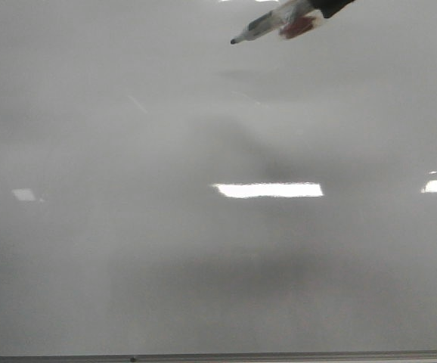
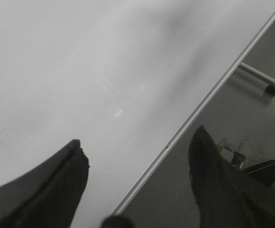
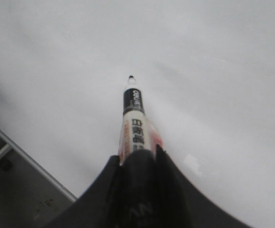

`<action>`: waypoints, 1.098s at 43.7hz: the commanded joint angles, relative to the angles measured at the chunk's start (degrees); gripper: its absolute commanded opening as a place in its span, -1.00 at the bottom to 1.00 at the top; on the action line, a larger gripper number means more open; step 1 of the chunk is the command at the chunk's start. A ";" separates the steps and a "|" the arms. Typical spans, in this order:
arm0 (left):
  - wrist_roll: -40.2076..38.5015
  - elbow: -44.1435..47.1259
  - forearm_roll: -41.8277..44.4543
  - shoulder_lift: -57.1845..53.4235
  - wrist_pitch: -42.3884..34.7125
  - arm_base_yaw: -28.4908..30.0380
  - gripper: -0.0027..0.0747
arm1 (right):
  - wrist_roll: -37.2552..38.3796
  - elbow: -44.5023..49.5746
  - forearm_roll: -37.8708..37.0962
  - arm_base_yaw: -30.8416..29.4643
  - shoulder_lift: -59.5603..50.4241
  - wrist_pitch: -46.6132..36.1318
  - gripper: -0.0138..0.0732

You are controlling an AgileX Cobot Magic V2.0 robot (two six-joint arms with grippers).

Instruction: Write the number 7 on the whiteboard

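The glossy pale grey whiteboard (image 1: 128, 249) fills the front view and carries no marker stroke; no number 7 shows on it. A white marker (image 1: 268, 23) with a black tip enters at the top of the front view, pointing down-left, its tip just off the board. My right gripper (image 3: 138, 154) is shut on the marker (image 3: 136, 128), whose tip hovers over the whiteboard (image 3: 213, 71). My left gripper (image 2: 140, 142) is open and holds nothing, straddling the frame edge of the whiteboard (image 2: 80, 71).
Bright rectangular light glare (image 1: 268, 190) lies across the board's middle and right. The thin grey frame edge (image 1: 218, 357) runs along the bottom. Beyond the board's frame edge (image 2: 213, 95) lies a grey surface with a metal bar (image 2: 261, 78).
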 commanded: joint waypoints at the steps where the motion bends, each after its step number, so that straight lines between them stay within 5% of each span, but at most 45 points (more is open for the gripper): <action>1: -0.66 -1.51 -1.42 -0.26 -4.10 0.13 0.20 | 0.08 -4.49 1.01 -0.06 1.50 -4.80 -0.83; 21: -0.66 -1.51 -1.42 -0.26 -5.38 0.13 0.20 | 0.08 -8.74 0.93 -2.96 8.60 -7.81 -0.83; 32: -0.66 -1.51 -1.32 -0.26 -5.59 0.13 0.20 | 0.08 -8.74 -0.82 -10.09 6.78 -0.99 -0.83; 48: -0.66 -1.51 -1.32 -0.26 -7.76 0.13 0.20 | -2.23 -8.34 -0.92 -7.56 9.08 5.75 -0.83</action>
